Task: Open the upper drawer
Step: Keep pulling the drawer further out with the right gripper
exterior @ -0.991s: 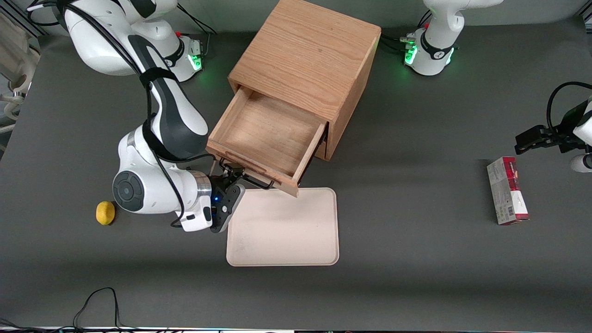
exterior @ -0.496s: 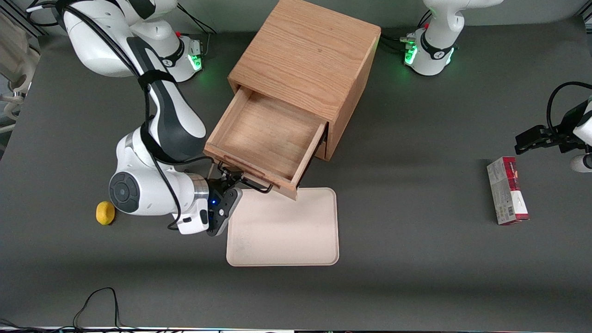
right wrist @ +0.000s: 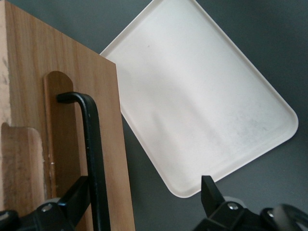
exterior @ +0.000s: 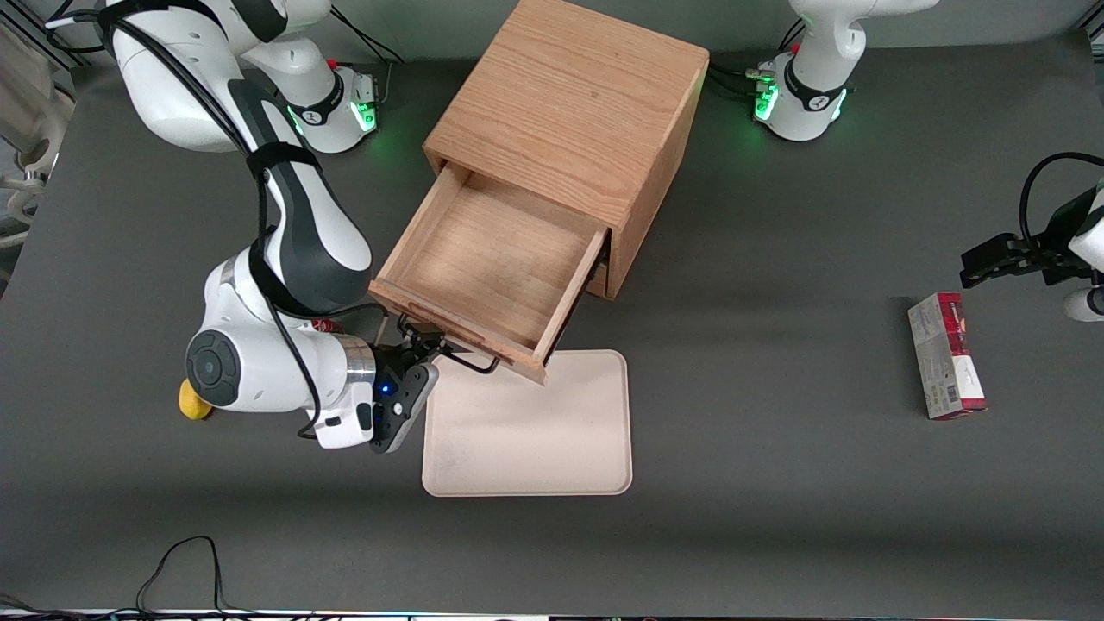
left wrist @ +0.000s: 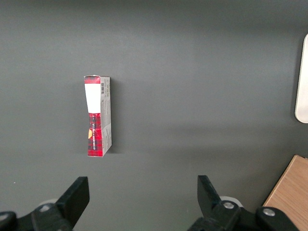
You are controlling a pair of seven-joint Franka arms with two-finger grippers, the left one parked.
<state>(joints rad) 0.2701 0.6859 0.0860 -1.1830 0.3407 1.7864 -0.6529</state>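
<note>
The light oak cabinet (exterior: 569, 103) stands on the dark table. Its upper drawer (exterior: 496, 259) is pulled far out, and its empty wooden bottom shows. The drawer's front panel (right wrist: 103, 144) carries the black wire handle (exterior: 461, 360), which also shows in the right wrist view (right wrist: 94, 159). My right gripper (exterior: 421, 347) is at the handle's end nearer the working arm. It is open (right wrist: 144, 192), with wide-set fingers; one finger (right wrist: 77, 195) lies against the handle bar, the other hangs free over the table. The lower drawer is hidden under the upper one.
A cream tray (exterior: 526, 423) lies flat in front of the drawer, its corner under the drawer front; it also shows in the right wrist view (right wrist: 192, 96). A yellow lemon (exterior: 191, 404) is half hidden by my arm. A red and white box (exterior: 944, 354) (left wrist: 98, 115) lies toward the parked arm's end.
The upper drawer has slid farther out of the cabinet. My gripper moved with the handle, nearer the front camera and toward the working arm's end. My arm now covers part of the lemon.
</note>
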